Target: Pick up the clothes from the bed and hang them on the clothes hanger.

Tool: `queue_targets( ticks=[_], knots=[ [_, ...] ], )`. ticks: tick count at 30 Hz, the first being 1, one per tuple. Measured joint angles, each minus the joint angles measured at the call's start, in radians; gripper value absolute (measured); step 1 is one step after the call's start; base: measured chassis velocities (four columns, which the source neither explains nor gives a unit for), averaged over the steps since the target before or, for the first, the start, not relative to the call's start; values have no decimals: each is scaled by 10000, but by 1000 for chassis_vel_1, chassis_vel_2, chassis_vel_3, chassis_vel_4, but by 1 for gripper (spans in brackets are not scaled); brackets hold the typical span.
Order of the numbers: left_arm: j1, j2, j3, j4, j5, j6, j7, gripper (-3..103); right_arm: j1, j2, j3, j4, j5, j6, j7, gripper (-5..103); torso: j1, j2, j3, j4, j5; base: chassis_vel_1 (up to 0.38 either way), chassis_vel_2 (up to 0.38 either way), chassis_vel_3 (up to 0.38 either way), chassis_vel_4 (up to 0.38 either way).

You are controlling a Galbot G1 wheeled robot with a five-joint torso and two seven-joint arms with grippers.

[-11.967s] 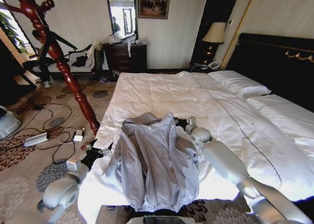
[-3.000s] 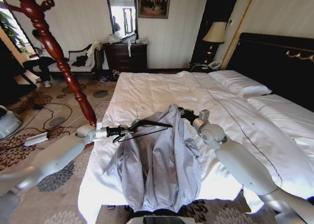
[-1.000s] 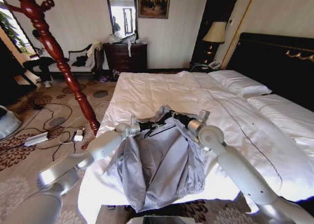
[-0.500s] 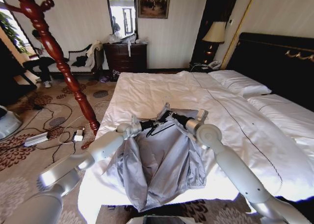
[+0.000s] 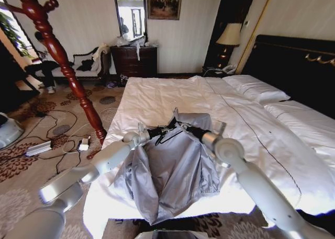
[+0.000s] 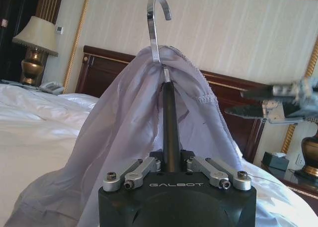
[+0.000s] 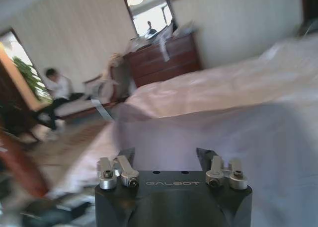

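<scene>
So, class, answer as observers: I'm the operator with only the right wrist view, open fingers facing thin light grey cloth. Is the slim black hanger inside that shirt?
Observer: Yes; the left wrist view shows the grey shirt draped over the black hanger, silvery hook poking out above the collar.
Operator: Who holds it?
Observer: The left gripper, shut on its stem.
Operator: Shirt lifted clear?
Observer: No; head view shows its lower part lying on the white bed.

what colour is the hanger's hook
Silvery metal hook, clearest in the left wrist view.
</scene>
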Motion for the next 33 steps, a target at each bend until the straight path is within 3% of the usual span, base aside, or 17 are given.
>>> queue_targets(
  ticks=[2,4,5,7,9,11,17,21,22,25,28,30,33],
  knots=[
    [-23,37,-4,-74,-46,0,-11,16,-633,-402,488,21,-1171,179,-587,77,-1,1,-1,-1,-4,0,0,0,0],
    [-46,72,-9,-156,-101,2,-39,16,-1435,-836,844,-127,-2922,533,-1432,88,-1,1,-2,-6,0,0,0,0,0],
    [-46,72,-9,-156,-101,2,-39,16,-1435,-836,844,-127,-2922,533,-1432,88,-1,1,-2,-6,0,0,0,0,0],
    [-98,81,-9,-213,-150,9,-82,16,-2087,-1083,1103,-184,-4291,756,-2090,97,0,1,-1,0,0,0,0,0,0],
    [-111,79,-8,-221,-169,12,-95,16,-2222,-1121,1144,-173,-4568,773,-2212,97,0,0,-1,0,-1,0,0,0,0],
    [-154,66,-6,-273,-237,38,-163,16,-2665,-1241,1204,-104,-5583,896,-2584,100,-1,1,-2,-1,-2,0,0,0,0],
    [-159,150,49,-490,-323,70,-301,16,-2965,-1347,903,-55,-6524,1082,-3003,100,-1,0,-1,0,-2,0,0,0,0],
    [-141,211,58,-585,-348,82,-338,16,-2858,-1334,662,-80,-6579,1097,-3076,103,-1,0,-1,2,-3,0,0,0,0],
    [-120,261,64,-655,-368,93,-354,16,-2747,-1348,448,-155,-6628,1097,-3102,96,0,0,0,0,-4,0,0,0,0],
    [-82,316,66,-752,-380,108,-362,16,-2508,-1340,133,-364,-6706,1097,-3099,91,-1,1,0,-1,-4,0,0,0,0],
    [-7,376,58,-898,-401,118,-405,16,-2119,-1256,-226,-910,-6711,1094,-2976,76,1,-1,1,4,-3,0,0,0,0],
    [10,385,45,-950,-436,132,-416,16,-2064,-1247,-232,-1014,-6595,1062,-2942,76,1,-2,1,3,-4,0,0,0,0],
    [3,387,45,-1020,-477,152,-426,16,-1901,-1284,-336,-1279,-6332,962,-2883,59,0,-1,0,-4,-3,0,0,0,0]
  ],
)
